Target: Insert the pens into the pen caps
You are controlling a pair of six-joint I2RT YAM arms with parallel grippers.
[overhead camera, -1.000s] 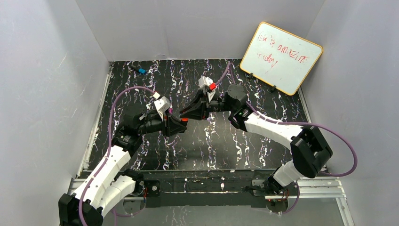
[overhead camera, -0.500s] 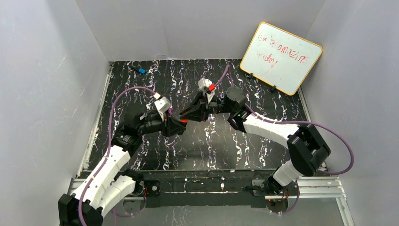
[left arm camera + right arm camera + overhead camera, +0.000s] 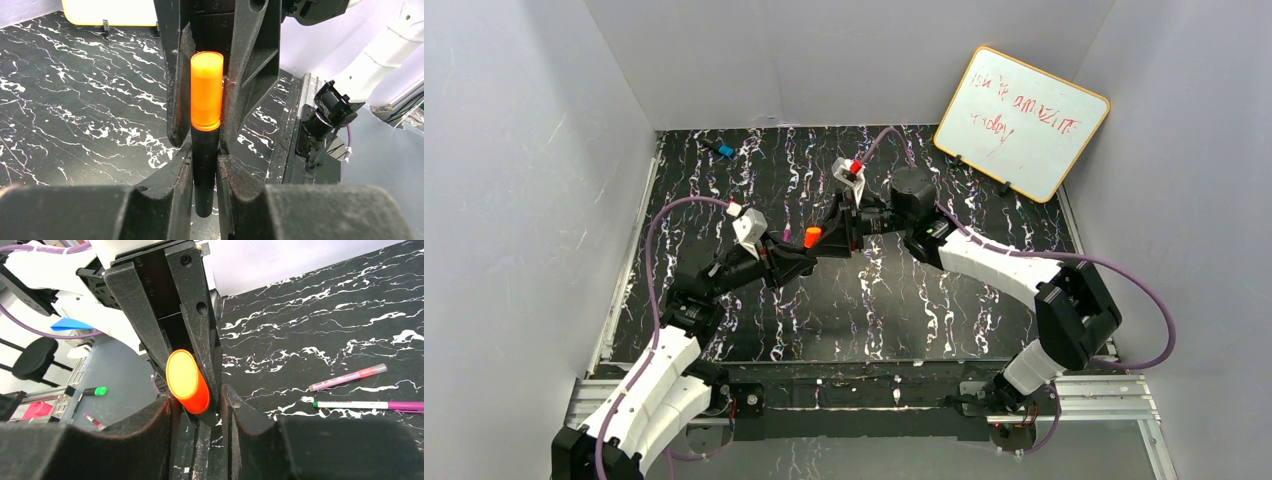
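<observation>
1. In the upper left of the top view, a small black piece with a blue end [image 3: 721, 150] lies on the black marbled table [image 3: 884, 310], near the back wall and well apart from both arms.
2. Left of centre, the left gripper [image 3: 205, 157] is clenched on a black marker [image 3: 204, 185]. In the left wrist view, its two fingers press the barrel from either side at the bottom of the frame.
3. The marker is held off the table at mid-frame in the top view, between the two arms. An orange cap [image 3: 206, 92] sits on its far end, and the cap's rim meets the black barrel.
4. Just right of that, the right gripper [image 3: 197, 397] faces the left one, with its fingers on either side of the orange cap. In the right wrist view a narrow gap shows between the cap and the finger to its right, so the jaws stand parted and do not squeeze the cap.
5. At the right of the right wrist view, a pink pen [image 3: 347, 377] and a white pen [image 3: 365, 404] lie on the table. The pink pen is tilted and lies just above the white one. The white pen has a dark tip on its left and a magenta end on its right.
6. In the upper right of the top view, a whiteboard [image 3: 1021, 120] with red scribbles leans at the table's back corner.
</observation>
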